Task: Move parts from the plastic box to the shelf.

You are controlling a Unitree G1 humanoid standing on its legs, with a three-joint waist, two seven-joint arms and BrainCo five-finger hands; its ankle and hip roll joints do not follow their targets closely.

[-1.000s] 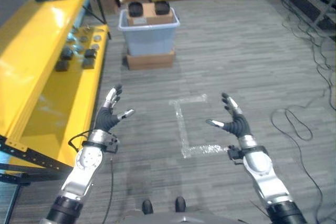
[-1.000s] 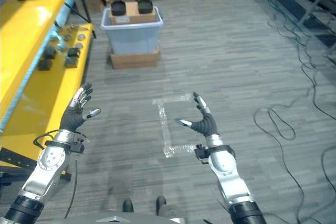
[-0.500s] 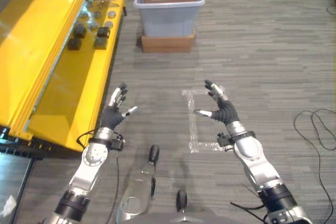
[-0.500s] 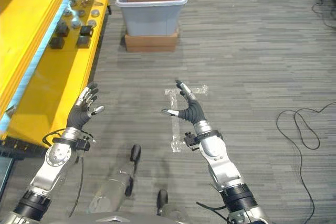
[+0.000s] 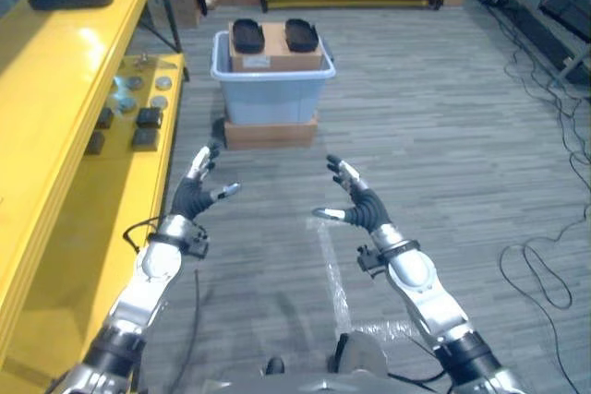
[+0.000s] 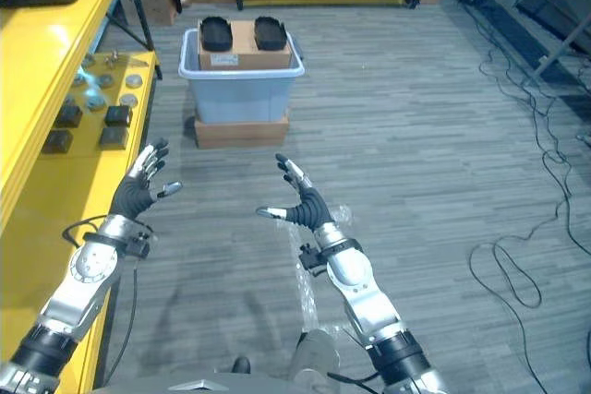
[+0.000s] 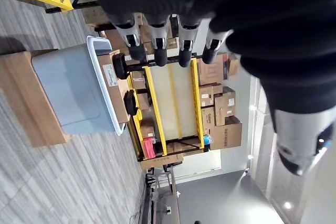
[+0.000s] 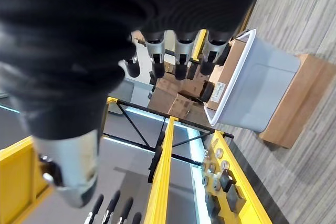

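Parts (image 5: 274,35), black ovals atop cardboard in grey plastic box (image 5: 272,91); each robot hand (image 5: 196,195) (image 5: 356,208) released, empty.

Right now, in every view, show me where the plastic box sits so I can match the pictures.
Left eye view: plastic box at upper centre, past both open hands.
Right eye view: upper centre-left.
Left wrist view: at left, lying sideways, beyond the left hand.
Right wrist view: at right, past the right hand.
Shared landmark: the brown base under the box.
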